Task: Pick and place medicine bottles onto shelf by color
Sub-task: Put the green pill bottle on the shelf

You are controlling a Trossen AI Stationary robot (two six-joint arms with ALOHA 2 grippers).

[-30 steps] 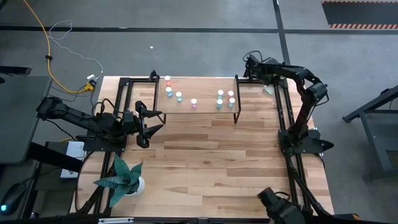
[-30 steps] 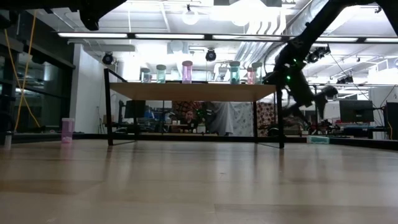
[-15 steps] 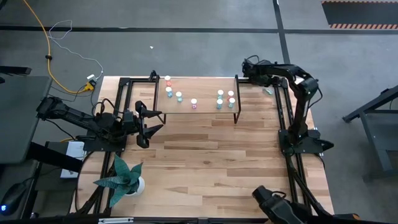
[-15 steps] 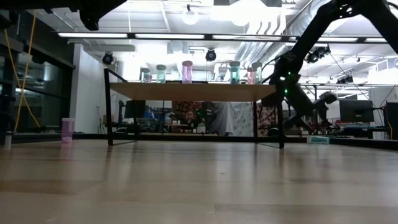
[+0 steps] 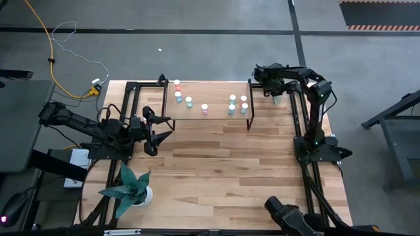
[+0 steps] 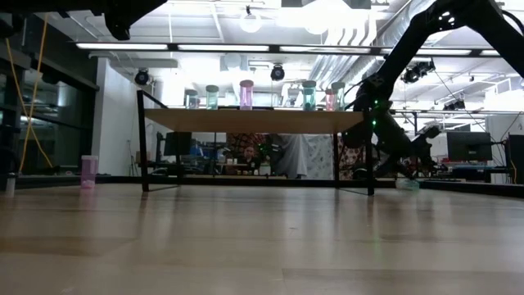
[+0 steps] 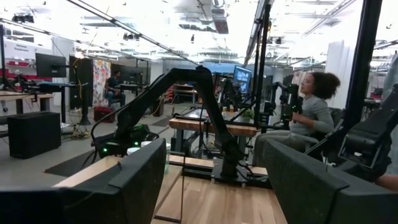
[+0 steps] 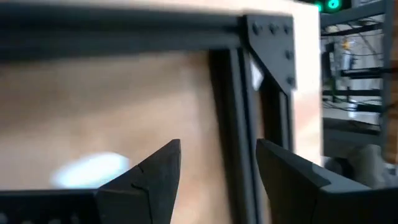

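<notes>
At the far right corner of the table [image 5: 223,164], just beyond the shelf's right end, the right gripper [image 5: 260,73] is reaching low over the wood with its fingers [image 8: 152,177] standing apart and nothing between them; a teal bottle [image 5: 277,99] is lying on the table close by. At the left edge, the left gripper [image 5: 157,131] is waiting with its jaws spread wide and empty. The shelf [image 5: 216,113] is standing at the table's far side, carrying eight medicine bottles [image 5: 205,109] in loose groups: three towards its left, one near the middle, four towards its right. One pink bottle [image 6: 88,171] is sitting on the table left of the shelf. A potted plant [image 5: 131,187] is occupying the near left corner. Beyond the table, a workshop with bright ceiling lights is showing, and a person [image 7: 308,115] is sitting at a bench.
</notes>
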